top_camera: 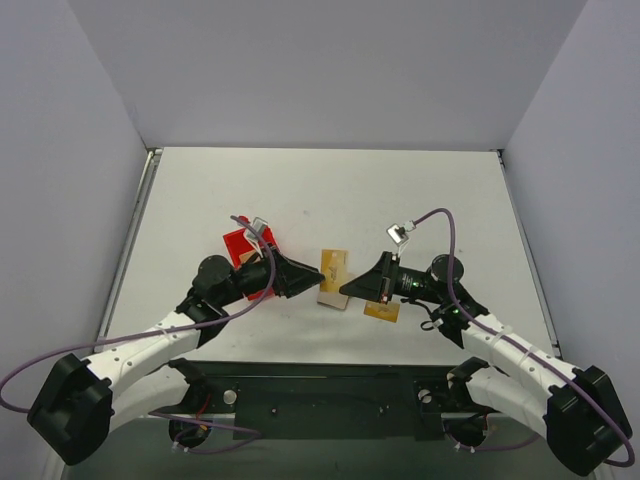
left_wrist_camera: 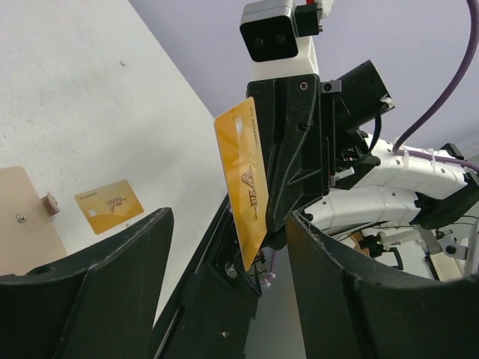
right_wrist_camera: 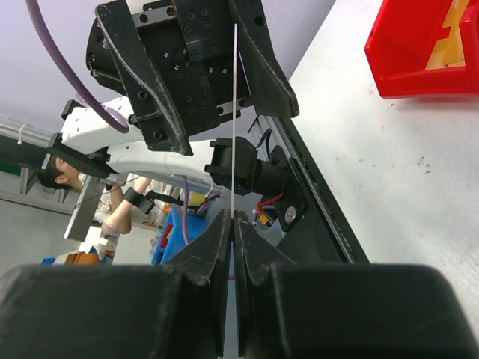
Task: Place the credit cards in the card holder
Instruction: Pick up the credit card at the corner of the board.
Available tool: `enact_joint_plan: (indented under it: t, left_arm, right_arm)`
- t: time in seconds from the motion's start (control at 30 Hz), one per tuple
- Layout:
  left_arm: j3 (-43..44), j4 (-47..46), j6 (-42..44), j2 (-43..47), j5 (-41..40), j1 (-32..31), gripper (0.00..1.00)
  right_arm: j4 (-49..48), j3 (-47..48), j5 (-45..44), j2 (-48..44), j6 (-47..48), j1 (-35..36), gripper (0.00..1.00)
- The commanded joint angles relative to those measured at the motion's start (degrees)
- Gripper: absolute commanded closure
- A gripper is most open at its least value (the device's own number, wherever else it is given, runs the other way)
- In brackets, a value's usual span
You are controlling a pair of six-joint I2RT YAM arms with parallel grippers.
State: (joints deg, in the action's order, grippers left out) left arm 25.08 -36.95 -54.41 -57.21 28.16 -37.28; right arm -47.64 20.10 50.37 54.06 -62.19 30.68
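Item 1, right gripper (right_wrist_camera: 233,217): fingers pressed together on the held credit card (left_wrist_camera: 243,191), orange-yellow, carried on edge above the table (top_camera: 320,190) and reaching toward the other arm.

Item 2, left gripper (left_wrist_camera: 228,221): fingers spread wide and gripping nothing. It faces the held credit card, whose free end shows between its fingers in the right wrist view; contact cannot be told.

Item 3, loose credit card (top_camera: 382,312): flat on the table, close to the near edge, right of the middle.

Item 4, card holder (left_wrist_camera: 22,224): tan, flat on the table, snap tab showing, near the loose credit card, below the two grippers.

Item 5, red bin (top_camera: 238,243): left of the table's middle, beside the left gripper.
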Motion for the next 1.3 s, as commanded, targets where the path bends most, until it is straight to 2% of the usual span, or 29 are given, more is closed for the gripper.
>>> enact_joint_plan:
  t: [0.0, 0.2, 0.37, 0.73, 0.9, 0.97, 1.07, 1.13, 1.27]
  left_arm:
    - [0.4, -7.8, -2.4, -0.9, 2.6, 0.3, 0.3]
    - [0.8, -10.5, -3.5, -2.7, 4.0, 0.0, 0.39]
    - [1.3, -10.6, -3.2, -3.2, 4.5, -0.3, 0.53]
    - [1.7, -12.4, -3.4, -4.8, 6.2, -0.8, 0.76]
    - [1.6, -12.5, -3.3, -5.0, 6.6, -0.9, 0.93]
    - [1.3, -12.6, -3.2, -5.0, 6.5, -1.0, 1.0]
    - [1.3, -11.7, -3.2, -4.9, 6.2, -0.9, 1.0]
    - [1.2, -11.3, -3.6, -4.8, 5.7, -0.9, 1.0]
    - [1.5, -12.0, -4.5, -5.3, 6.4, -1.0, 1.0]
  right_arm:
    - [-5.7, 0.0, 2.5, 0.3, -0.5, -0.3, 1.0]
    - [-4.0, 0.9, 3.1, 1.2, 0.1, 0.0, 1.0]
    - [-4.1, 1.1, 3.2, 1.7, 0.1, 0.3, 1.0]
    - [-3.2, 1.6, 3.0, 2.2, 0.6, 0.4, 1.0]
    - [-2.4, 1.8, 2.9, 1.6, 1.3, 0.4, 1.0]
    - [-0.5, 1.9, 2.5, 1.0, 2.2, 0.4, 0.91]
    - [3.4, 2.4, 0.9, -1.1, 6.1, 0.4, 0.68]
    - [6.4, 2.4, -1.7, -3.3, 8.7, 0.4, 0.59]
    - [10.1, 3.0, -6.1, -7.0, 12.6, 0.3, 0.52]
